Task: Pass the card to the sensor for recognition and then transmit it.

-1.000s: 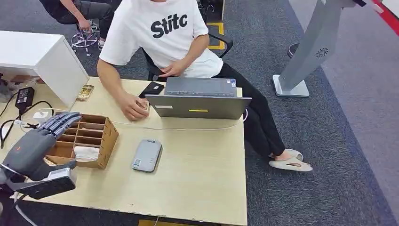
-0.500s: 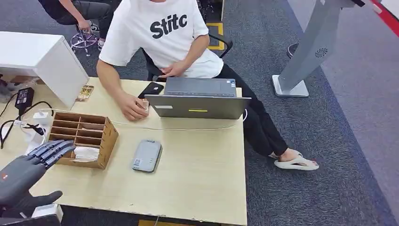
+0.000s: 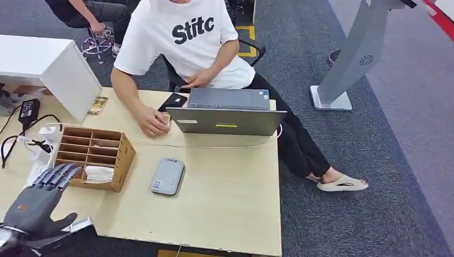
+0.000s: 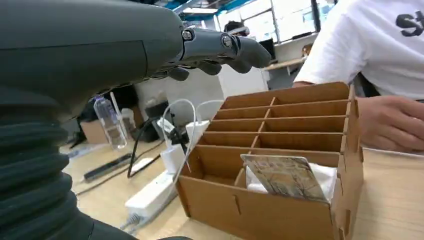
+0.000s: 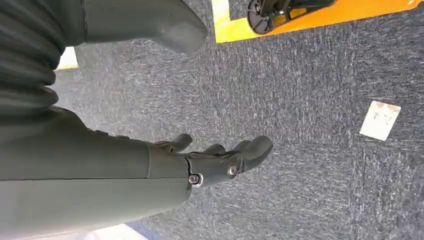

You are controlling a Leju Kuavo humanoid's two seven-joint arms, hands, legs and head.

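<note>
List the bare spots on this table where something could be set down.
Widest bare patch: right of the grey sensor, from the laptop to the table's front edge. A narrower strip runs between wooden organizer and front edge. Crowded: far-left cables with the power strip, and around the person's hand.

A light wooden counter (image 3: 230, 203) stands on dark grey carpet (image 3: 375, 160). A white cabinet (image 3: 48, 67) sits at the counter's far left corner. A grey pedestal stand (image 3: 350, 64) rises from the carpet to the right. Yellow floor marking (image 3: 245, 40) lies behind an office chair (image 3: 251, 48). Bright windows (image 4: 280, 22) show in the left wrist view.
</note>
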